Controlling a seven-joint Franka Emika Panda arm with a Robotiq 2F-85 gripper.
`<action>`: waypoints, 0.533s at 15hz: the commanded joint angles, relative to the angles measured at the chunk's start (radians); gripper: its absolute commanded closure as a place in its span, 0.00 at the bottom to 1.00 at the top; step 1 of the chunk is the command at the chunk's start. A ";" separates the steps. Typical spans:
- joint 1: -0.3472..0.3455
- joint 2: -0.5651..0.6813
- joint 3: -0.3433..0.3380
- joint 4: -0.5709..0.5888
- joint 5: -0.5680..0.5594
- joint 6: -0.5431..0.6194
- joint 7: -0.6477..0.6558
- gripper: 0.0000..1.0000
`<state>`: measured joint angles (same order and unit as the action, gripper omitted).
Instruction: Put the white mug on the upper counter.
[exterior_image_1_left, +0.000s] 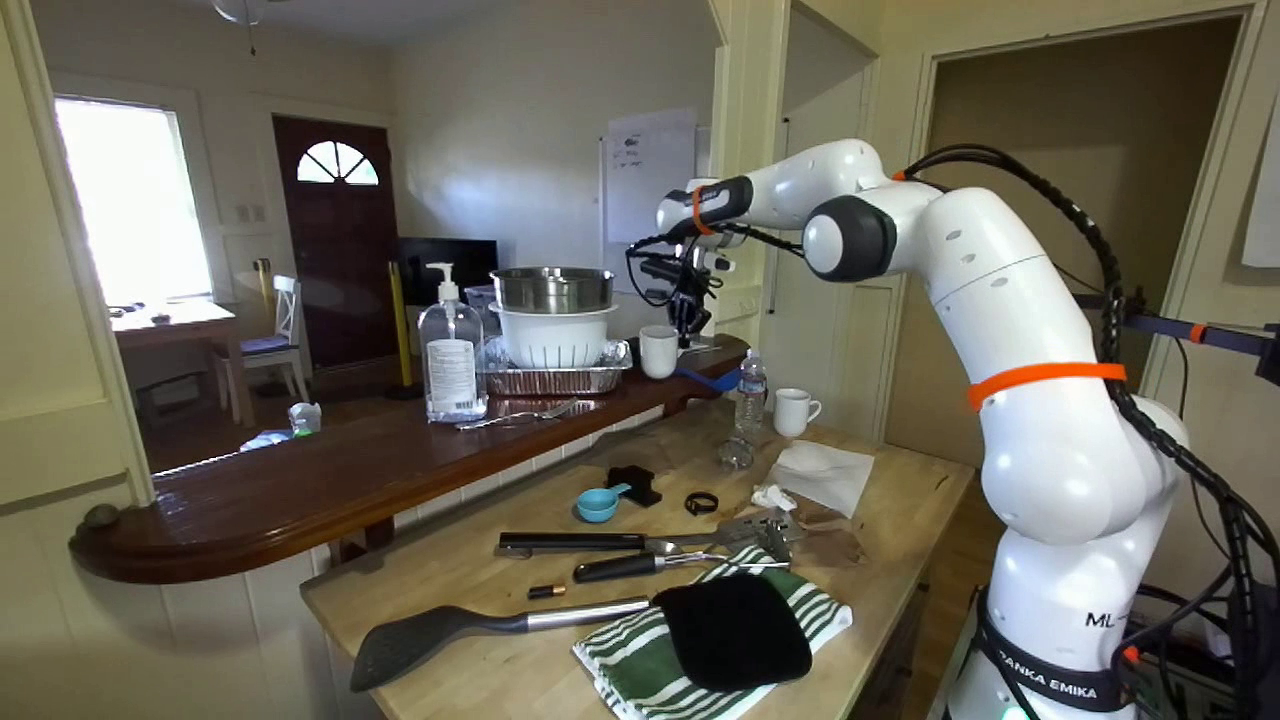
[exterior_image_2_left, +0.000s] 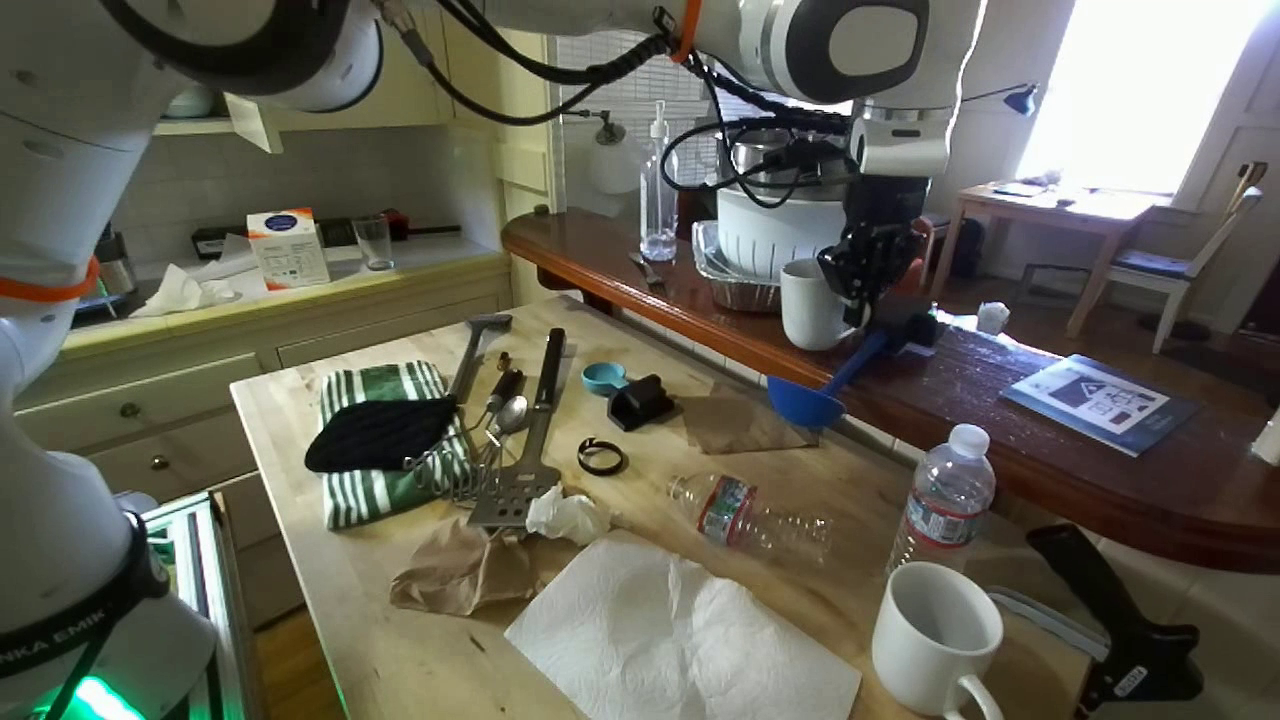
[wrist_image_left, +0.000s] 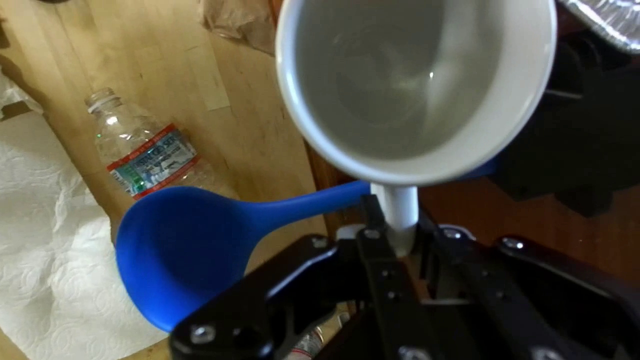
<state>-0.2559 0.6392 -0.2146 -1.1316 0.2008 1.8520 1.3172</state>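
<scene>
The white mug (exterior_image_1_left: 658, 352) is upright at the upper counter (exterior_image_1_left: 350, 480), beside the foil tray. It also shows in an exterior view (exterior_image_2_left: 812, 308) over the counter's edge (exterior_image_2_left: 960, 395). I cannot tell whether its base touches the wood. In the wrist view the mug (wrist_image_left: 400, 90) is seen from above, empty inside, with its handle between my fingers. My gripper (wrist_image_left: 398, 225) is shut on that handle. The gripper shows in both exterior views (exterior_image_1_left: 688, 335) (exterior_image_2_left: 858, 300), fingers pointing down. The second white mug (exterior_image_1_left: 793, 412) stands on the lower worktop, large in front in an exterior view (exterior_image_2_left: 937, 640).
A blue ladle (exterior_image_2_left: 808, 402) lies across the counter edge beside the mug, also in the wrist view (wrist_image_left: 185, 255). The foil tray (exterior_image_1_left: 555, 380), white colander (exterior_image_1_left: 555, 335) and pump bottle (exterior_image_1_left: 452, 350) stand on the counter. A clear bottle (exterior_image_2_left: 945, 495) stands on the worktop.
</scene>
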 joint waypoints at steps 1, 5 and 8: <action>-0.026 0.078 0.018 0.121 0.040 -0.039 0.066 0.96; -0.028 0.101 0.023 0.157 0.049 -0.057 0.084 0.80; -0.030 0.104 0.029 0.172 0.048 -0.078 0.067 0.55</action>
<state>-0.2700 0.7130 -0.1994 -1.0277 0.2249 1.8349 1.3755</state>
